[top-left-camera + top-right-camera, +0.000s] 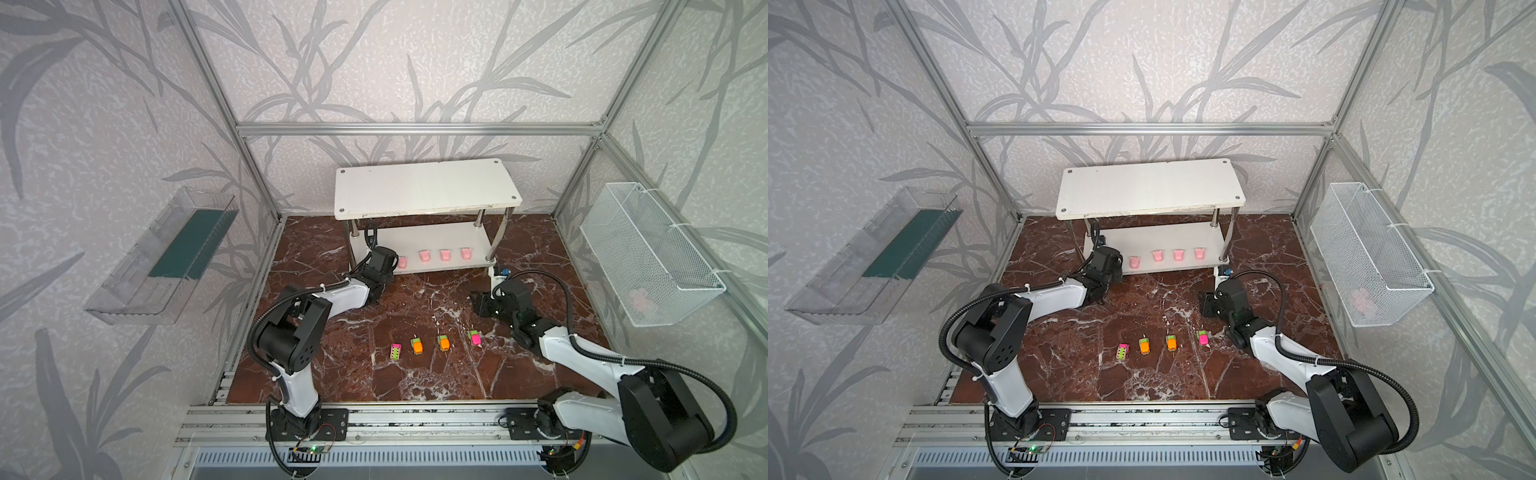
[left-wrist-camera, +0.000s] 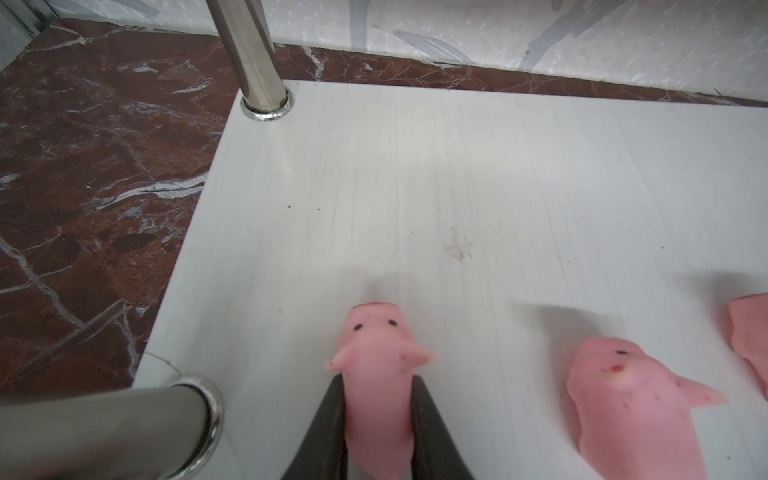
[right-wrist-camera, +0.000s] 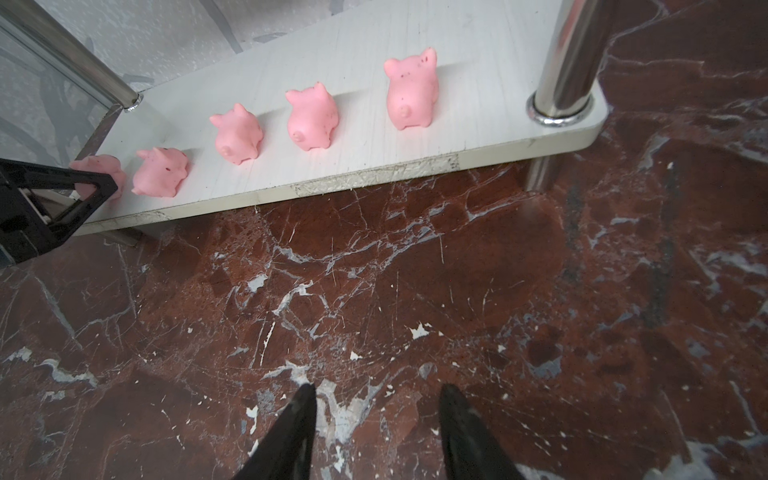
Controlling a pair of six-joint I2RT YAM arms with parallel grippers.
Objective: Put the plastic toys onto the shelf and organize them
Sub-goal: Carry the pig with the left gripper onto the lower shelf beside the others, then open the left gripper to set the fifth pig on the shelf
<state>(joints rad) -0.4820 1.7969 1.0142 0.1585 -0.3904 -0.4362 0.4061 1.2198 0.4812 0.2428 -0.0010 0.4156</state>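
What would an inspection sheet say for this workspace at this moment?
Surface: red-brown marble-pattern tabletop with small white chips.
Job's things: five pink pig toys in a row on the lower tier of the shelf; four toy cars in a row on the tabletop.
Clutter: nothing seen.
Grippers: left gripper closed on the endmost pig; right gripper open and empty over the tabletop.
Cables: black conduits run along both arms; no snag seen.
Surroundings: clear wall tray; wire basket holding something pink, too blurred to name; aluminium frame.
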